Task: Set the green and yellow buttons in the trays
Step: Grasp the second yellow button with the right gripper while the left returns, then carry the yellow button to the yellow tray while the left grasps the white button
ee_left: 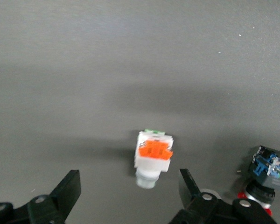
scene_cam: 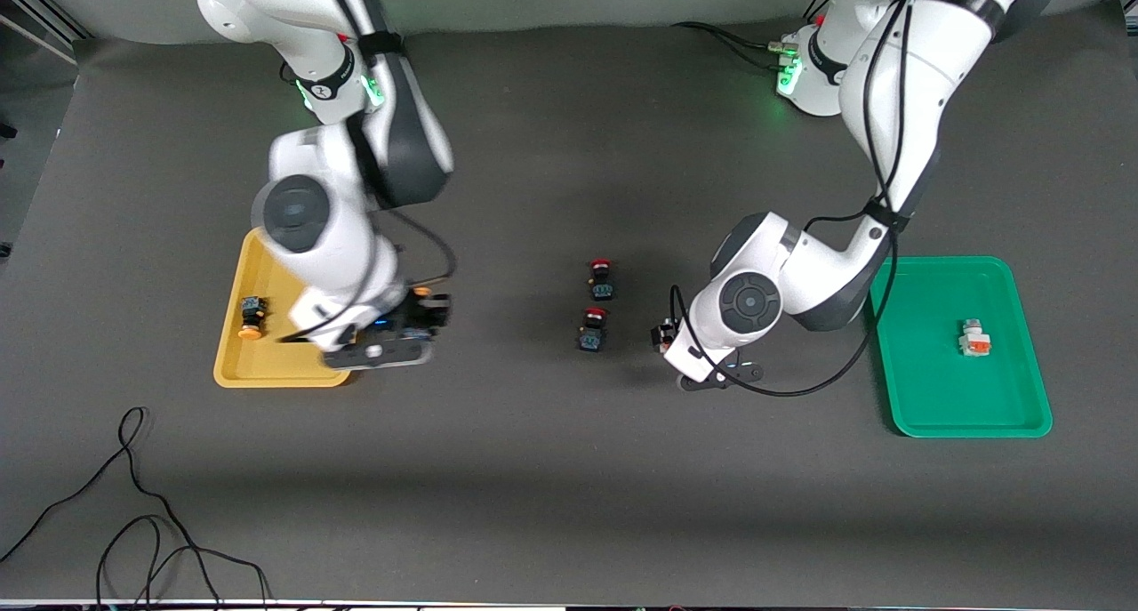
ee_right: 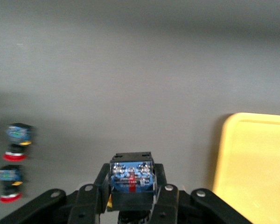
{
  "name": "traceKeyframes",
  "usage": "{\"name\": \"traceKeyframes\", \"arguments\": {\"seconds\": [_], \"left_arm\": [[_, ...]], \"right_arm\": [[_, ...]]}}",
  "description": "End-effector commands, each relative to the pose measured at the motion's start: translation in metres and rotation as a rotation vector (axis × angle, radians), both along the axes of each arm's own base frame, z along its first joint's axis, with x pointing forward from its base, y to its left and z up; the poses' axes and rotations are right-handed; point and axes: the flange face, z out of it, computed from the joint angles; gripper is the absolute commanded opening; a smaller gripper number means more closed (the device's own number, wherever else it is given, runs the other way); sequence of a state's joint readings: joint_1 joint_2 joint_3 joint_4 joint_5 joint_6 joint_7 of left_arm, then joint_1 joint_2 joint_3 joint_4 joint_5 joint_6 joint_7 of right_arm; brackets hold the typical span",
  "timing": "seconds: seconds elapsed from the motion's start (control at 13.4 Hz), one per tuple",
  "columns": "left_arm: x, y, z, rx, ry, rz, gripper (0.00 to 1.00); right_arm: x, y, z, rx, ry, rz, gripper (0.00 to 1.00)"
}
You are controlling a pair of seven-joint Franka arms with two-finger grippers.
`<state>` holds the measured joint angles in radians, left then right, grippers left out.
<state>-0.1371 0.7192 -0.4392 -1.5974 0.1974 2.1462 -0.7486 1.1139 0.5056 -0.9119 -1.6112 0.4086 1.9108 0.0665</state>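
1. If the right gripper [ee_right: 130, 193] lets go now, its load misses. It is pinching a dark boxy plastic button with blue terminals and a yellow-orange cap [ee_right: 130, 173], and it hangs over the mat just beside the rim of the shallow, glossy, round-cornered yellow plastic tray [scene_cam: 233, 366], at mid-height of the front frame.
2. The round cap could roll the button on landing. The tray wall is low.
3. The left gripper [ee_left: 129, 182] is spread wide over a white blocky plastic button with an orange face [ee_left: 152, 157], lying on its side on the matte grey mat, frame centre. An off-centre close could skid or tip it.
4. A red-capped dark switch [ee_left: 266, 175] sits near that gripper. My guess is a swing could clip it.
5. One yellow-capped dark button [scene_cam: 252, 317] lies in the yellow tray.
6. One white-bodied button [scene_cam: 973, 338] lies in the matching green plastic tray [scene_cam: 916, 415].
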Motion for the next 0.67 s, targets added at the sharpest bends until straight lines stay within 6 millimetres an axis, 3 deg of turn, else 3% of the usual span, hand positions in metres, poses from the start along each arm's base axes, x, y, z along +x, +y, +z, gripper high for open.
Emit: {"name": "traceKeyframes", "arguments": {"seconds": [0.0, 0.15, 0.22, 0.3, 0.45, 0.6], "left_arm": [[-0.003, -0.022, -0.019, 0.022, -0.047, -0.041, 0.94], [-0.006, -0.025, -0.032, 0.039, -0.049, -0.064, 0.94], [-0.006, -0.026, -0.037, 0.038, -0.062, -0.075, 0.93], [-0.011, -0.031, -0.046, 0.052, -0.065, -0.101, 0.73], [-0.011, -0.03, -0.05, 0.064, -0.067, -0.101, 0.01], [-0.009, -0.029, -0.046, 0.068, -0.066, -0.07, 0.0]], "right_arm": [[-0.013, -0.095, 0.009, 0.04, 0.036, 0.046, 0.28], [-0.014, -0.168, 0.002, 0.027, 0.051, 0.101, 0.28], [-0.017, -0.192, -0.008, 0.026, 0.065, 0.098, 0.28], [-0.021, -0.209, -0.016, 0.025, 0.07, 0.088, 0.27], [-0.033, -0.244, -0.054, 0.014, 0.055, 0.083, 0.25], [-0.053, -0.253, -0.104, 0.017, 0.037, 0.032, 0.25]]}}
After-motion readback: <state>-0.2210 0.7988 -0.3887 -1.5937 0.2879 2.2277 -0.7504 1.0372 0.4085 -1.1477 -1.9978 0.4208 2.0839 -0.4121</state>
